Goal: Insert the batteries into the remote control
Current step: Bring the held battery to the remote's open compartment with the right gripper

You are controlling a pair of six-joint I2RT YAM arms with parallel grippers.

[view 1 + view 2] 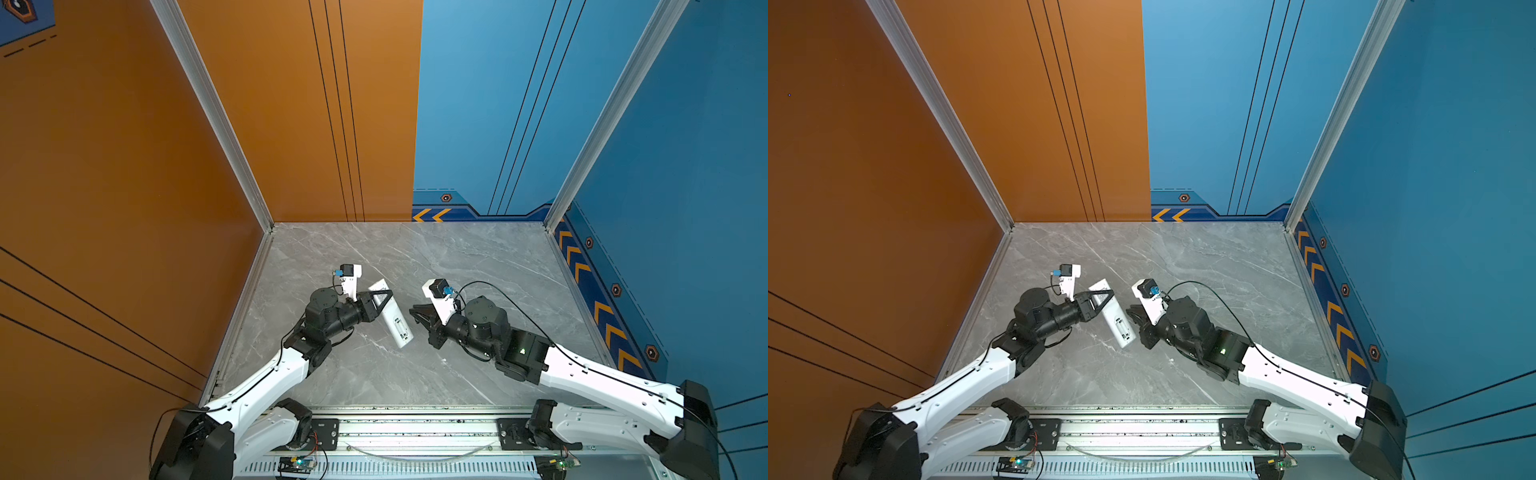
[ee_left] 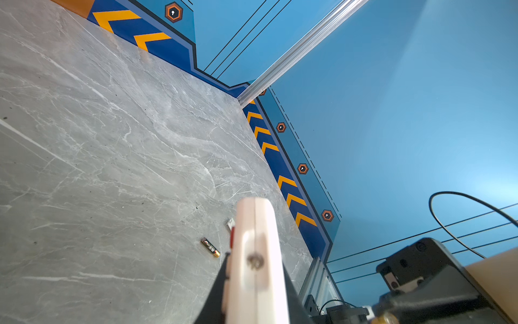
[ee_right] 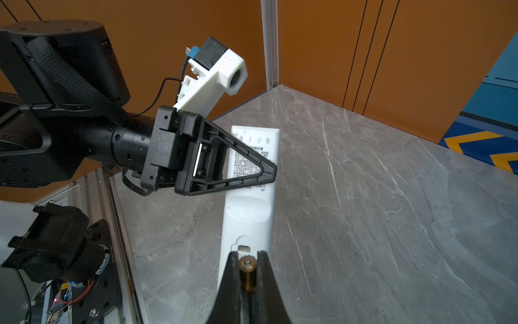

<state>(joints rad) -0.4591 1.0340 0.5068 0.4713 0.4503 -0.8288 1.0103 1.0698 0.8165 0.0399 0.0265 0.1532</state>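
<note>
The white remote control is held off the table, plain back up, with my left gripper shut across its upper half. In the left wrist view the remote shows end-on between the black fingers. My right gripper is shut on one battery, gold end forward, just short of the open recess in the remote's near end. A second battery lies on the table.
The grey marble table is walled by orange and blue panels. A small white piece lies on the table near the loose battery. A metal rail runs along the front edge. The right arm's cable loops above the table.
</note>
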